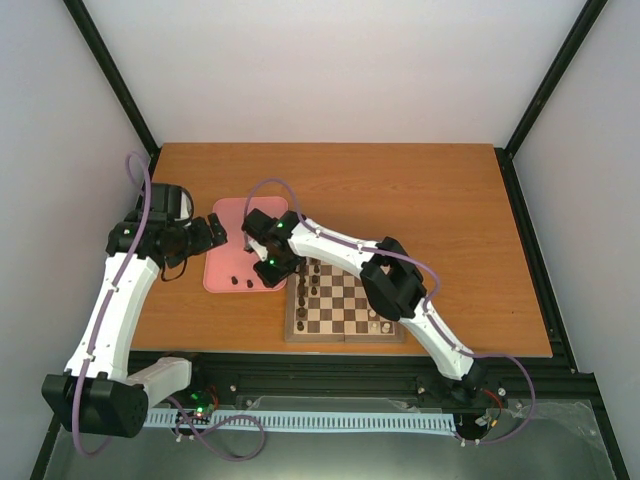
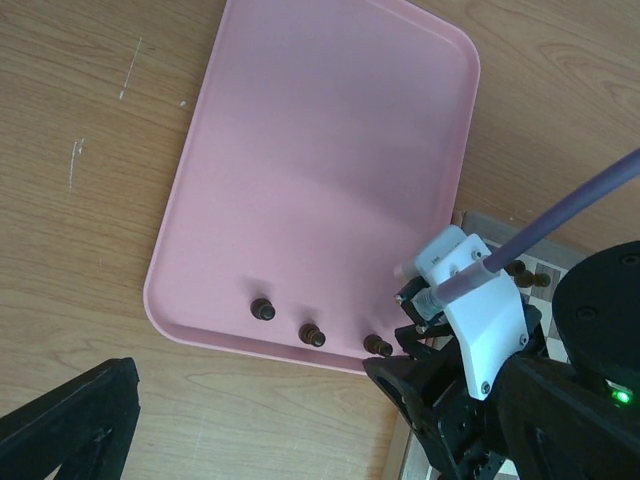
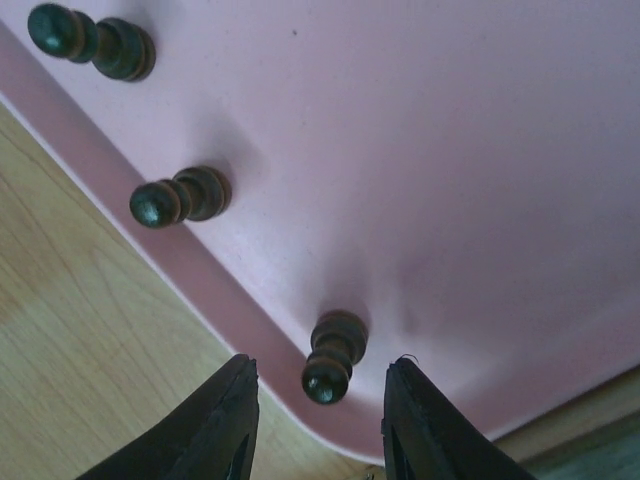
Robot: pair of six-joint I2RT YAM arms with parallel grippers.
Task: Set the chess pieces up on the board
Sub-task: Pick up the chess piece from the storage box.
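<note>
Smooth matt pink plastic for the tray (image 2: 300,150), with a soft sheen toward the rim. Turned dark wood, glossy with small highlights, for the pawns (image 3: 335,355). Satin wood grain on the table (image 2: 80,120), pale scratches at upper left. Polished checkered wood on the board (image 1: 340,338). Matt black plastic on the fingers (image 3: 225,420); smooth white plastic on the arm cover (image 2: 480,300).

Three dark pawns (image 3: 180,198) sit on the pink tray (image 3: 450,150), the nearest pawn (image 3: 333,355) untouched between the right tool's (image 3: 320,368) parted fingertips (image 3: 232,405).

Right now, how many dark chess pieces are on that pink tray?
3, in a row along the pink tray's near edge: left piece, middle piece, and the piece nearest the board. None looks hidden.
</note>
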